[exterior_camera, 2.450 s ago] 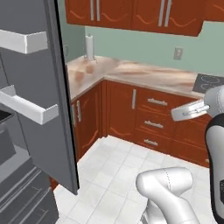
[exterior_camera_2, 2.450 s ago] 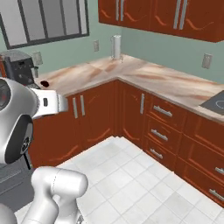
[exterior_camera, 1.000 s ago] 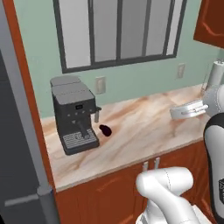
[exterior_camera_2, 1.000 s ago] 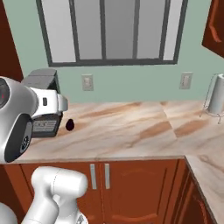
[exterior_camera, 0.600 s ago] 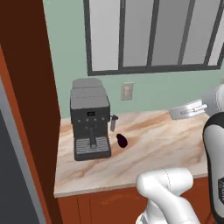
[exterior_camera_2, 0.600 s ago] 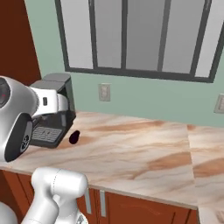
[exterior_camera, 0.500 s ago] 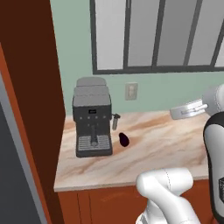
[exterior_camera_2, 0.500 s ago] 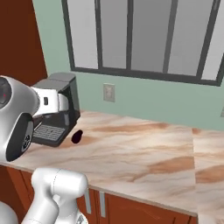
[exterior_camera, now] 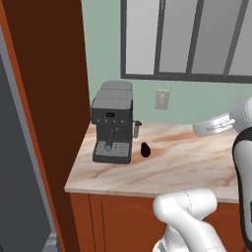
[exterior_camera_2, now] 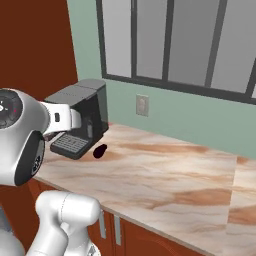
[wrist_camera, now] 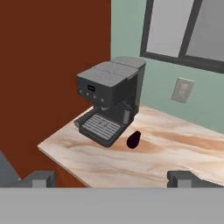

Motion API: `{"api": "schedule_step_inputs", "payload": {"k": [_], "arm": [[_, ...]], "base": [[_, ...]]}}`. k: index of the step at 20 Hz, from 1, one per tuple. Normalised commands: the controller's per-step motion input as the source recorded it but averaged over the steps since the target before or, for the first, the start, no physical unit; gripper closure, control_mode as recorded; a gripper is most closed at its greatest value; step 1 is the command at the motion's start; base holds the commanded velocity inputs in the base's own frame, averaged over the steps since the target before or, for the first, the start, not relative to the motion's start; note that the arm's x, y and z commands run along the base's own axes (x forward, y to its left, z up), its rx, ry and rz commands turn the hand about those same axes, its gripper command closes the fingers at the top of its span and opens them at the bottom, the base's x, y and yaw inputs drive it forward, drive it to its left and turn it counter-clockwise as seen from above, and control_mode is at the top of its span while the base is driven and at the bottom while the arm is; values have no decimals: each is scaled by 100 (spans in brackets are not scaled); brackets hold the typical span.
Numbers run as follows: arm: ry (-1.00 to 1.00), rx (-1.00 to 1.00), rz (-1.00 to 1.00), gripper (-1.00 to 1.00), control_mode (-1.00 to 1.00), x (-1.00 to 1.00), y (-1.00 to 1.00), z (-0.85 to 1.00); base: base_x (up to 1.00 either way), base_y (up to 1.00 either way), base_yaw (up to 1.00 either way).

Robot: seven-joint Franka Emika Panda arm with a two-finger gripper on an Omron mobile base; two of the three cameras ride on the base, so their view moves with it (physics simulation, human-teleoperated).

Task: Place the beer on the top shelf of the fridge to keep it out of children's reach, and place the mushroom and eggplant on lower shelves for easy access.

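eggplant (exterior_camera: pixel 145 150) (exterior_camera_2: pixel 100 150) (wrist_camera: pixel 134 139) lay on marble counter (exterior_camera: pixel 187 167) (exterior_camera_2: pixel 165 175) (wrist_camera: pixel 175 153), just beside coffee machine (exterior_camera: pixel 113 129) (exterior_camera_2: pixel 82 117) (wrist_camera: pixel 109 98), near its drip tray. gripper (wrist_camera: pixel 111 178) hung above counter's near edge, well apart from eggplant, fingers (wrist_camera: pixel 40 178) spread wide, nothing between them. wall outlet (exterior_camera: pixel 161 99) (exterior_camera_2: pixel 142 105) (wrist_camera: pixel 182 90) sat under window (exterior_camera: pixel 187 39).
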Motion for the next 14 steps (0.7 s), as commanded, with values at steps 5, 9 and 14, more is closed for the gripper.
{"api": "schedule_step_inputs", "payload": {"k": [5,9,14], "arm": [[3,-1,0,-100,-100,29,-1,-48],[8,-5,-8,-100,-100,34,0,-42],[11,-6,-12,-100,-100,32,0,-43]], "base": [[0,0,0],[0,0,0],[0,0,0]]}}
